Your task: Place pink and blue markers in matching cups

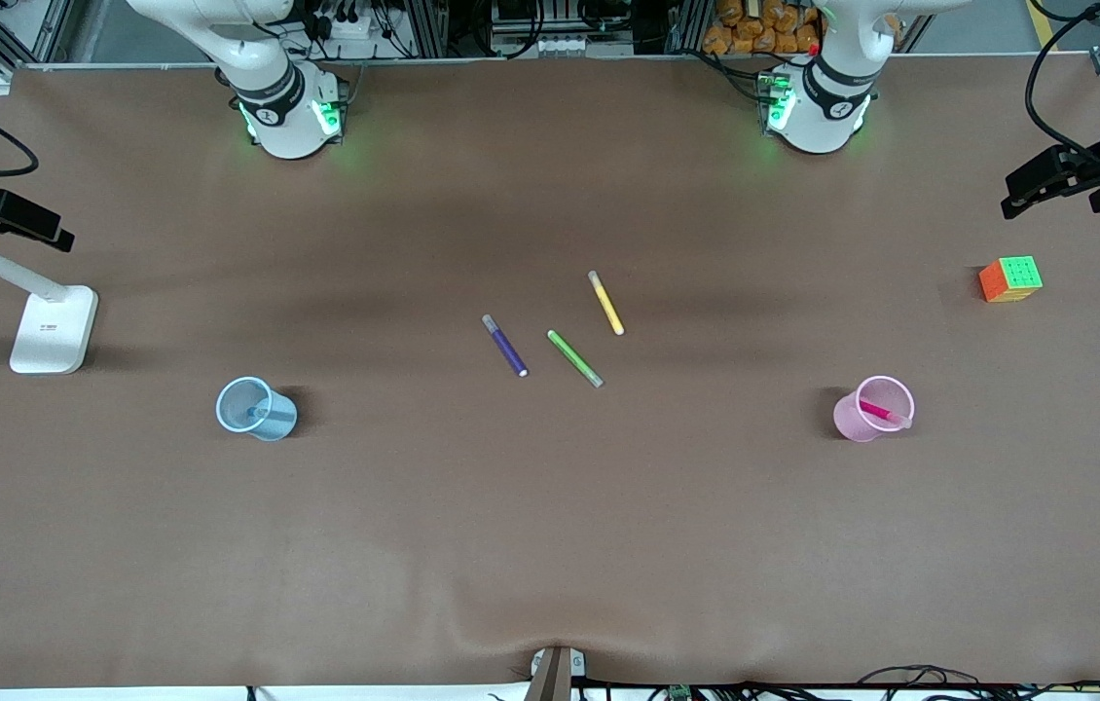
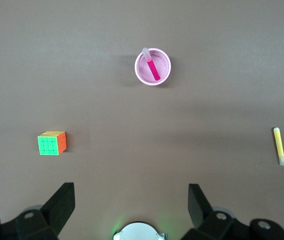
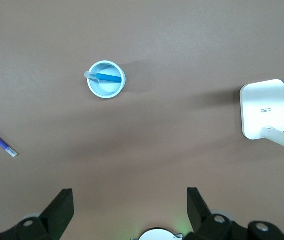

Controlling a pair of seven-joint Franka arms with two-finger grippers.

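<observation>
Farthest from me sit both cups: pink cup [image 1: 871,410] holding the pink marker [image 1: 883,413], blue cup [image 1: 256,409] holding the blue marker [image 3: 106,77]. I'd judge these light, slick markers best pinched mid-barrel. Left gripper [image 2: 132,202] and right gripper [image 3: 130,202] hover high, fingers spread, empty.

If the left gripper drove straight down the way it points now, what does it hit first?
Probably bare table. The left gripper, open, points down at empty mat between the cube and the yellow marker; the pink cup lies off that line.
</observation>
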